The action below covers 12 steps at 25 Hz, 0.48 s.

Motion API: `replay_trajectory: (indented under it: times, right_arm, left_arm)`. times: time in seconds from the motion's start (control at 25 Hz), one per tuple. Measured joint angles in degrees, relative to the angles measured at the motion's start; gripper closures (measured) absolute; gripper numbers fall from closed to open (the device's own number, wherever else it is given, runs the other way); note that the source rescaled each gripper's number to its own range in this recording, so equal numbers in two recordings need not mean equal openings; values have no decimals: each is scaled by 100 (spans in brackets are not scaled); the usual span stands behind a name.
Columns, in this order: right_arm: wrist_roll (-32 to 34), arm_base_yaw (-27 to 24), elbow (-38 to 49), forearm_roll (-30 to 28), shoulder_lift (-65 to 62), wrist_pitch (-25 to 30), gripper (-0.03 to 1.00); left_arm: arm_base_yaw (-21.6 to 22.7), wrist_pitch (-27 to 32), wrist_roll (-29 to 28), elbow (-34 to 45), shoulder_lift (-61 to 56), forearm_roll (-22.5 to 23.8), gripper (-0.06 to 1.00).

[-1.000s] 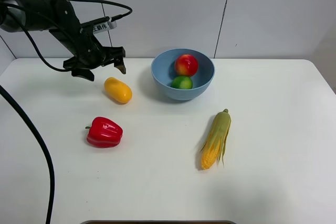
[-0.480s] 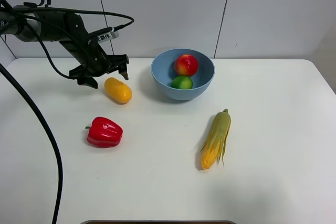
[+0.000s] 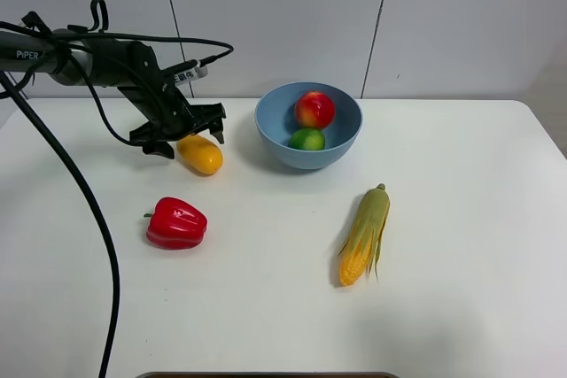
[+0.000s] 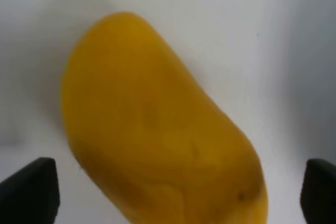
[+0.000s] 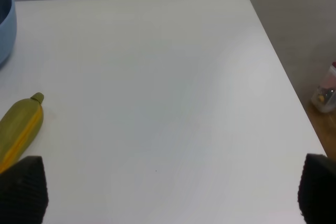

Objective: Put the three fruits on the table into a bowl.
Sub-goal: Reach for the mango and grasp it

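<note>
Left claw: we are seeing the left claw hanging right over the mango with its jaws standing apart, one dark fingertip showing on either side of the fruit in the left wrist view; we are not seeing either one pressing on it.
Mango: the oval yellow-orange fruit is lying on the white surface, to the left of the bowl and apart from it; it is filling most of the left wrist view.
Bowl: the light-blue bowl is sitting near the back of the surface, about the middle; we are catching just its edge in the right wrist view.
Apple: the red-and-yellow apple is resting inside the bowl, toward the back.
Lime: the green lime is lying inside the bowl too, in front of the apple and touching it.
Right claw: we are seeing the right claw only in its own wrist view, its jaws spread wide with nothing between them, above bare surface.
Red pepper: the red pepper is lying on the surface in front of the mango, well apart from it.
Corn: the corn cob in its green husk is lying in front of the bowl and to its right; its tip is showing in the right wrist view.
</note>
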Motion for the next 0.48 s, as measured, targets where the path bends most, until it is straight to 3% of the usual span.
replay_trajectory:
  times: [0.48]
  right_arm:
    - [0, 0, 0, 0, 0, 0, 10]
  left_arm:
    - [-32, -320, -176, -18, 381, 65, 23]
